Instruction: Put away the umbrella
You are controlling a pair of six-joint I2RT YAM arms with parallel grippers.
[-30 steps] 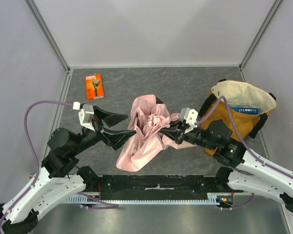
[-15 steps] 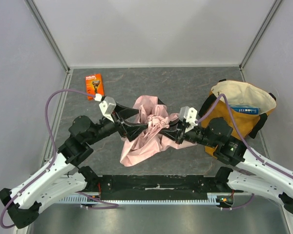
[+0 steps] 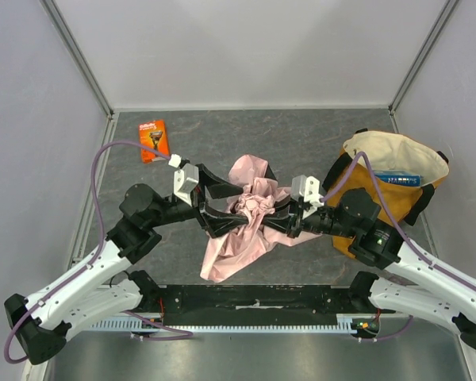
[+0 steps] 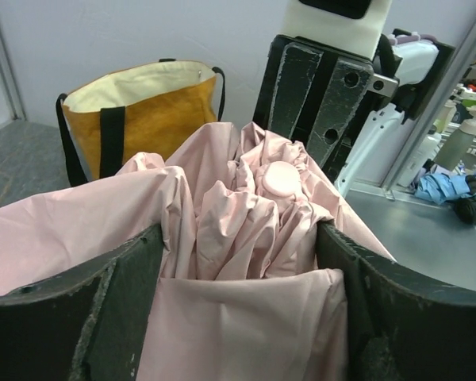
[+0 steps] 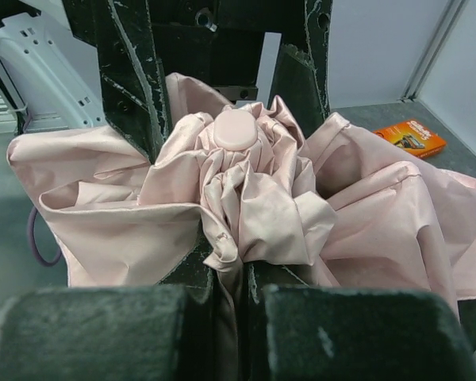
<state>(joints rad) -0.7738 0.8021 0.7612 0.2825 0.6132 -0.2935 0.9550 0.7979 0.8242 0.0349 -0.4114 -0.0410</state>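
Change: Your left arm has swung in from the left. A second ago its pincer was beside the cloth; now its fingers reach over the bunched part. The right arm has hardly moved.
Left pincer: The left pincer (image 3: 239, 205) stands wide apart, one finger on each side of the gathered cloth. In its own wrist view (image 4: 239, 238) you see the pink folds filling the gap between the two fingers (image 4: 103, 317). I cannot tell if the cloth presses on both.
Right pincer: The right pincer (image 3: 266, 216) is closed together, and a fold of the umbrella cloth is clamped in it. In the right wrist view (image 5: 232, 278) the fold comes up out of the narrow slit between the fingers.
Umbrella: The umbrella (image 3: 246, 222) is held up above the middle of the table (image 3: 301, 139), between the two pincers, folded down but loose and crumpled. A long flap hangs toward the near edge. Its round pink cap (image 4: 283, 178) sits on top of the bunch, facing up, as you see also from the right wrist (image 5: 236, 128).
Bag: The yellow bag (image 3: 401, 205) stands open at the right of the table, just behind the right arm and apart from the umbrella. A blue box (image 3: 397, 179) lies in it.
Other thing: An orange razor pack (image 3: 153, 140) lies at the far left of the table, well apart from the umbrella.
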